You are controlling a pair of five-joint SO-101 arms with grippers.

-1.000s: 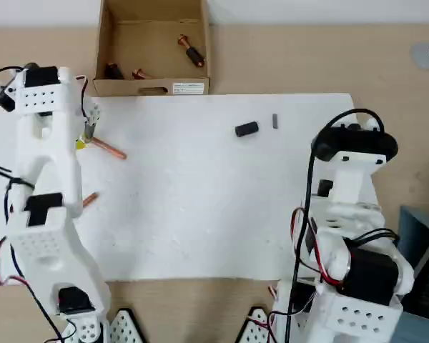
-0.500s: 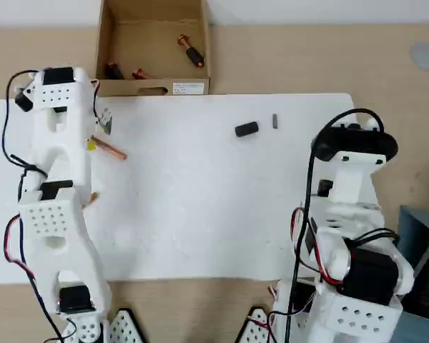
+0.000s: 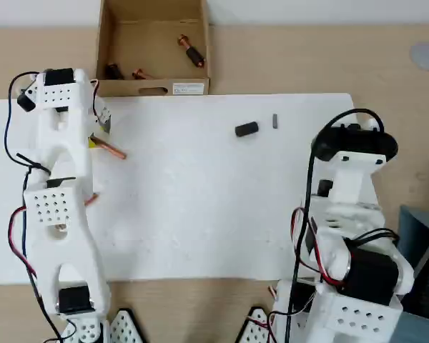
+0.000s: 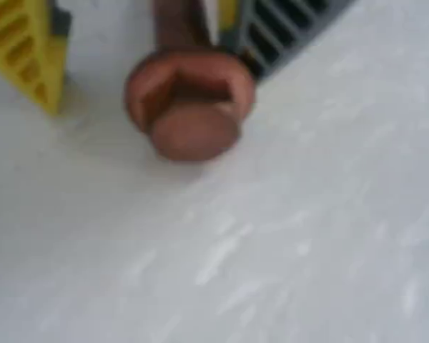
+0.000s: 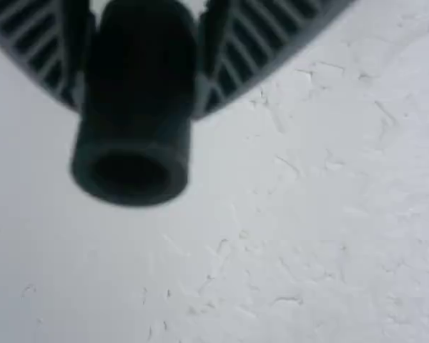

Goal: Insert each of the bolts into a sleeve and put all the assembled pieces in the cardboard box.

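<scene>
This looks like a robotics lab or hobby workshop. A pale wooden worktop [image 3: 286, 64] carries a white foam sheet [image 3: 200, 207]. Mounted at its edge are a left arm [image 3: 57, 207] and a right arm [image 3: 350, 214] of white plastic with loose wires [image 3: 309, 171]. A cardboard box [image 3: 100, 50] holds small hardware.

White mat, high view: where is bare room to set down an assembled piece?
The middle and near part of the white foam mat is bare, between the left arm and the right arm, up to the loose black cylindrical sleeve. Crowded: the left edge, with the copper metal bolt by the left pincer.
</scene>
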